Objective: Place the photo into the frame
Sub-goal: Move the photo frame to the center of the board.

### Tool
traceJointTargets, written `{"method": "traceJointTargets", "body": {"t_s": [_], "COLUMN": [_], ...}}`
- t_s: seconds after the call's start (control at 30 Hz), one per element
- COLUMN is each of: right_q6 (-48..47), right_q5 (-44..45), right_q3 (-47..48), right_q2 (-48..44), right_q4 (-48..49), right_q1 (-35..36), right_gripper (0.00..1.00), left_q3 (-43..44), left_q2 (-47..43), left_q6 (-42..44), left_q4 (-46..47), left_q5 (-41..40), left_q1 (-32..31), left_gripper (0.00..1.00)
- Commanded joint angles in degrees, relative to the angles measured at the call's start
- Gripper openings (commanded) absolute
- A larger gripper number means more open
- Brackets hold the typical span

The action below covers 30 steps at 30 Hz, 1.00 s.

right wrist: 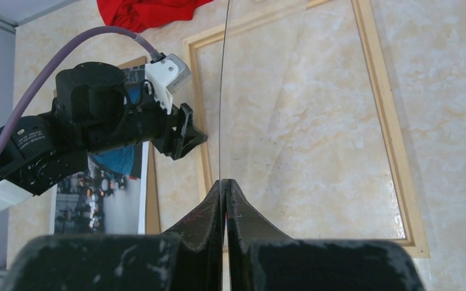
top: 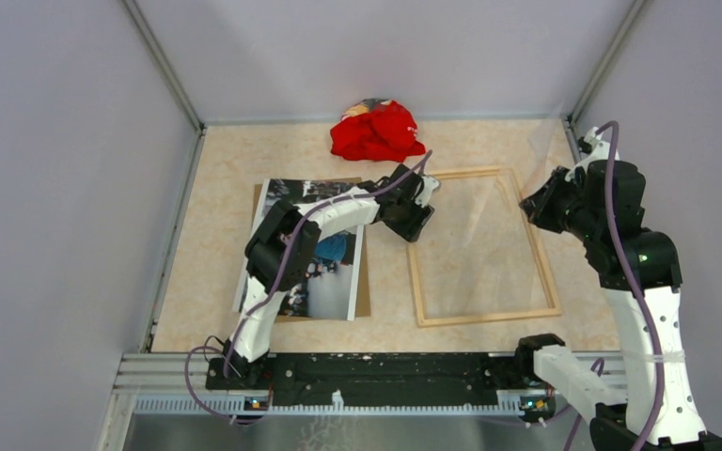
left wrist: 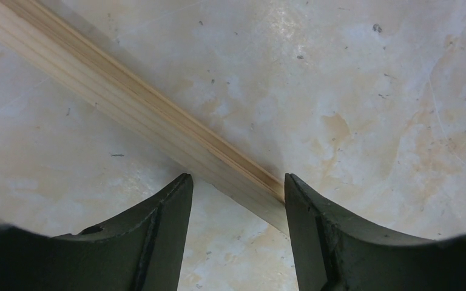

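Red cloth [top: 376, 133] sits bunched at the desk's [top: 216, 197] 12 o'clock, near the far left corner of the frame [top: 487, 317] but apart from it. You have the frame lying flat at centre-right, with bare marbled desk showing through its opening. At its 9 o'clock lies the photo [top: 331, 287], face up on a brown backing board [top: 366, 299] whose edge shows along the print's right side. Your left arm stretches across the print's upper half and hides part of it. Your left tool [left wrist: 236, 182] stands with its jaws apart over the frame's left rail, the wood strip running diagonally between the fingers and passing behind one fingertip. Your right tool [right wrist: 224, 183], at the frame's 3 o'clock, is pressed together on the edge of a clear pane [right wrist: 261, 133], which you see nearly edge-on, reaching out over the frame. Detail on the print is too small for you to read.
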Motion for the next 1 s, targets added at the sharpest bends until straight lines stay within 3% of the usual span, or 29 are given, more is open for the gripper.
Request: {"method": "traceJointTargets", "body": {"t_s": [0.0,0.5,0.97], "right_q6": [-0.19,3.59,5.98], "right_q5": [-2.01,-11.06,-14.78], "right_q3": [-0.81,-8.69,-10.07], "right_q2": [-0.14,0.30,0.14], "right_q4": [5.15,12.36,15.45], "right_q1": [-0.02,0.01,0.01], "right_gripper": [0.00,0.00,0.00], "left_q3": [-3.99,-15.53,-26.63], "left_q2": [-1.47,-6.78,-10.19], "left_q6": [5.04,15.99,21.46], "left_q4": [-3.38,-1.64,1.16], "left_q5": [-10.64,-17.71,-17.89], "left_q1": [0.64,1.40,2.65], "left_gripper": [0.62,0.59,0.62]}}
